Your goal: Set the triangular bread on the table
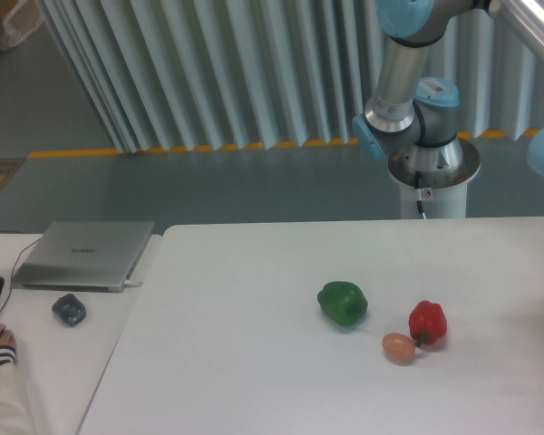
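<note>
Table [254,362]: large, plain white, matte, rectangular, level; far edge running across mid-frame, left edge slanting toward the lower left, surface extending past the right and bottom borders. Triangular bread: not visible in this view.

Arm [408,82] cut off by top and right edges; gripper out of frame. Triangular bread nowhere seen. Table [254,362] cropped at bottom and right.

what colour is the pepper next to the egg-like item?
Red, touching the peach-brown egg-like item; shows clearly in the fixed camera view.
</note>
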Available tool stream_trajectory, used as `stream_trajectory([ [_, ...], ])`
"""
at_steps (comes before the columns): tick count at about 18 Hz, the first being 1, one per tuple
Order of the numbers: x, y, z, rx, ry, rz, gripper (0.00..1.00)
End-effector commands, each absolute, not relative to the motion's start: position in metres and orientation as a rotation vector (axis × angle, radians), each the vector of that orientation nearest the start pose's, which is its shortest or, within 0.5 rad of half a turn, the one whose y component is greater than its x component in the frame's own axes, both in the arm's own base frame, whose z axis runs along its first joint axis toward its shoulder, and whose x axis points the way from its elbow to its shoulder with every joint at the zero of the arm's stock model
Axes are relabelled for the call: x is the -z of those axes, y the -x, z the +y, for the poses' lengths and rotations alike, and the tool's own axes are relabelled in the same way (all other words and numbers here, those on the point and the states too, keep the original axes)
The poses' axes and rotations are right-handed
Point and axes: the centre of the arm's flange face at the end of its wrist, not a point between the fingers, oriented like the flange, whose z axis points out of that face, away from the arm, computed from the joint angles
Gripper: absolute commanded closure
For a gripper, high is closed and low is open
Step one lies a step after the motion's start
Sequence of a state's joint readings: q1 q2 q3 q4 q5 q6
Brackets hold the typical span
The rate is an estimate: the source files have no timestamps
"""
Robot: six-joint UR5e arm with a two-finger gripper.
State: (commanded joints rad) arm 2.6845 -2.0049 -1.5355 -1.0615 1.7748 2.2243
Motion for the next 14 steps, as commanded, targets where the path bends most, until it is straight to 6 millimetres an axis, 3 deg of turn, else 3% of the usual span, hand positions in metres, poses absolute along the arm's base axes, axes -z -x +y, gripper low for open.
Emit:
stream_trajectory([
  [5,-0.306,0.5342,0.3875,-0.137,2.86,1.75,0.16],
  [6,-0.3058,0.534,0.3875,-0.135,2.861,1.748,0.31],
  [9,-0.3062,0.5343,0.3872,-0.134,2.871,1.737,0.49],
  [11,-0.3092,0.5355,0.3877,-0.137,2.875,1.733,0.67],
  [14,-0.3123,0.5373,0.3852,-0.141,2.88,1.726,0.78],
])
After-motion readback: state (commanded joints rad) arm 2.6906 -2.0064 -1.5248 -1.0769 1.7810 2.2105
